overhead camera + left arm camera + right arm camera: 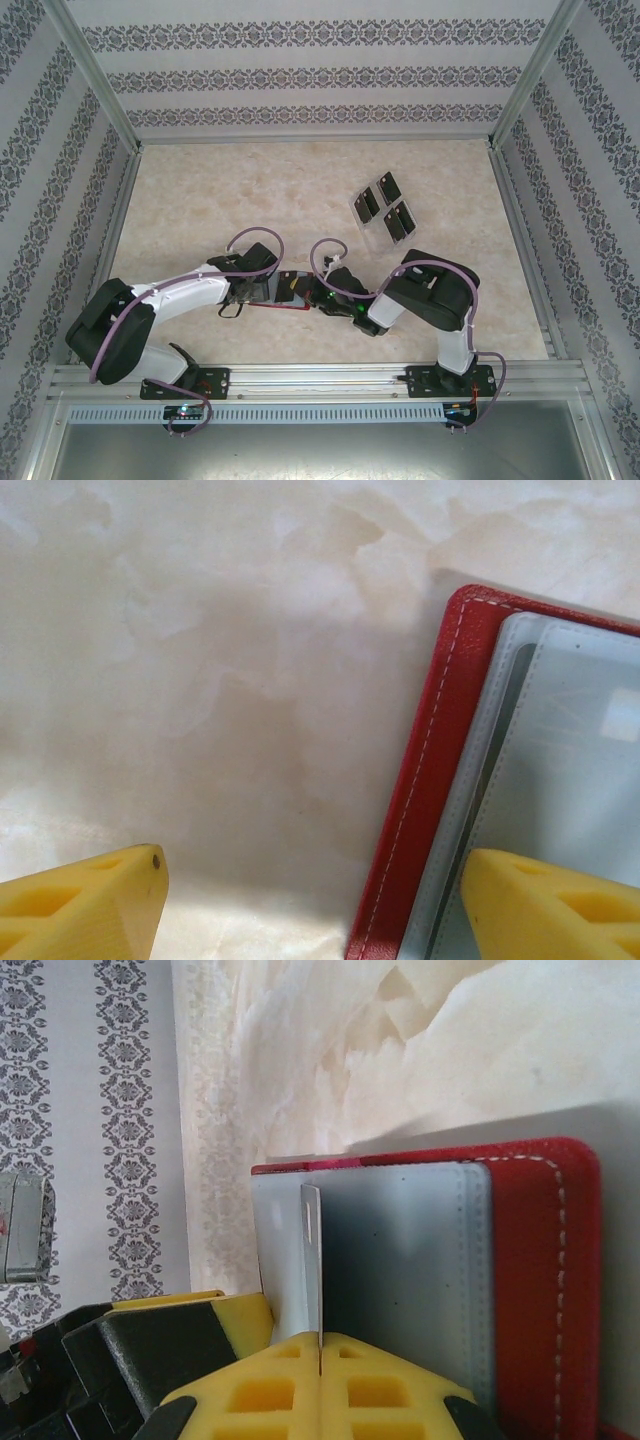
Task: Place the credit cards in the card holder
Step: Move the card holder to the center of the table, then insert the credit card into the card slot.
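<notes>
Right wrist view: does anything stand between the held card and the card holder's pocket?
Nothing visible does. The right gripper is shut on a credit card, seen edge-on, reaching over the grey pocket of the open card holder. Whether it has entered a slot cannot be told.

Two white and black robot arms with yellow fingers.

The left arm [185, 292] and the right arm [455, 348] each have smooth white tubes joined by big, round black parts. A thin purple cable [250, 231] loops along each one. Each arm has a flat black base plate [185, 384] at the bottom. Little green lights [358, 311] glow on the right arm. The left gripper [315, 875] has bright yellow wedge fingers [85, 905] with sunken triangle shapes and one tiny round hole. The right gripper [320, 1348] has yellow fingers [270, 1395] with square pockets, and a black block [130, 1355] behind them.
</notes>
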Robot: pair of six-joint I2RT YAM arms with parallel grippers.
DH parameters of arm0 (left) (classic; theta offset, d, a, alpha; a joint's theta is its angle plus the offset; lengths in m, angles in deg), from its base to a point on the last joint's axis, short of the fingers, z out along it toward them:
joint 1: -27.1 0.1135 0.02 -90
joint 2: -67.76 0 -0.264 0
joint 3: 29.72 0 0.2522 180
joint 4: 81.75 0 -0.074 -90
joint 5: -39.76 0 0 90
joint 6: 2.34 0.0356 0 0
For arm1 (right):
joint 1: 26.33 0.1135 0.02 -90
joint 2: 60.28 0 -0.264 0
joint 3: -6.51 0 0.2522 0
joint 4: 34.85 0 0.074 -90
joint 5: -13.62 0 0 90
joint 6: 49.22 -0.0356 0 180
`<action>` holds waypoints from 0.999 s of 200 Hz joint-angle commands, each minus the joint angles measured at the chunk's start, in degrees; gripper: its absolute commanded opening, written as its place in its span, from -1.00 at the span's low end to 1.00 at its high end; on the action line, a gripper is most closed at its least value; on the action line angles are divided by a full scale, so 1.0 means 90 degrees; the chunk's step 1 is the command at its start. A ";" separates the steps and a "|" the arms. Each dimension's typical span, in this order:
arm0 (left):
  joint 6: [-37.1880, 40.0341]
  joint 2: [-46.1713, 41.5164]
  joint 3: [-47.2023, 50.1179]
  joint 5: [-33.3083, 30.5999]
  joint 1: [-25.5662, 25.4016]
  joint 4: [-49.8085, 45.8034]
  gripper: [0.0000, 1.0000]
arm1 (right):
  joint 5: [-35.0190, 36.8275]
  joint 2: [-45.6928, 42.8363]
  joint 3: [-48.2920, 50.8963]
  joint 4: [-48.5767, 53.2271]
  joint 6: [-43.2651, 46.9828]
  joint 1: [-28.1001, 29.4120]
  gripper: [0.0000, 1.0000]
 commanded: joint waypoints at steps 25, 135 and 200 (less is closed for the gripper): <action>-0.0042 0.0027 0.0263 0.0059 0.0054 -0.0486 0.58 | 0.0569 -0.0020 0.0196 -0.0066 -0.0017 0.0089 -1.00; -0.0028 0.0031 0.0271 0.0050 0.0052 -0.0493 0.58 | 0.0233 0.0001 -0.0069 0.0236 0.0173 0.0144 -1.00; -0.0023 0.0017 0.0274 0.0054 0.0059 -0.0483 0.58 | 0.0265 -0.0278 -0.0021 0.0571 0.0213 0.0254 -1.00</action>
